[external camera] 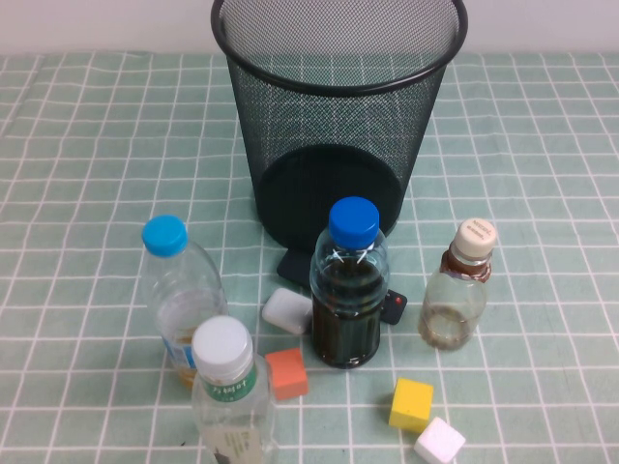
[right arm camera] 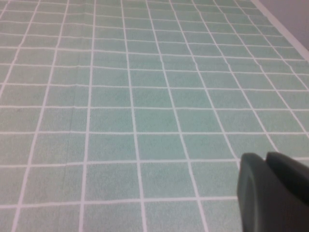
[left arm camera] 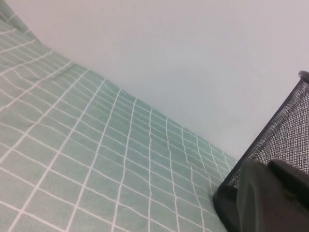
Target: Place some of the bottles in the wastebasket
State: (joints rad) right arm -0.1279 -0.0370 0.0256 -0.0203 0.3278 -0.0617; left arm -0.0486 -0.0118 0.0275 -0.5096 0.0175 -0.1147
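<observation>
Black wire mesh dominates the far middle of a green checked tablecloth (external camera: 87, 126), where the wastebasket (external camera: 338, 106) stands upright; four bottles stand nearer the camera. A white-capped bottle with a green label (external camera: 230, 391) stands at the near edge, just beside a light-blue-capped bottle (external camera: 181, 290); a squat bottle with a beige cap (external camera: 459, 285) stands to the right; a dark bottle with a deep blue cap (external camera: 348, 285) stands between, just in front of the bin. An orange block (external camera: 287, 373), a yellow block (external camera: 411, 403) and two white blocks (external camera: 286, 310) lie among them. The left gripper (left arm camera: 270, 198) hangs beside the bin's mesh; the right gripper (right arm camera: 275, 193) hangs over bare cloth; both pairs of fingers are closed on nothing.
</observation>
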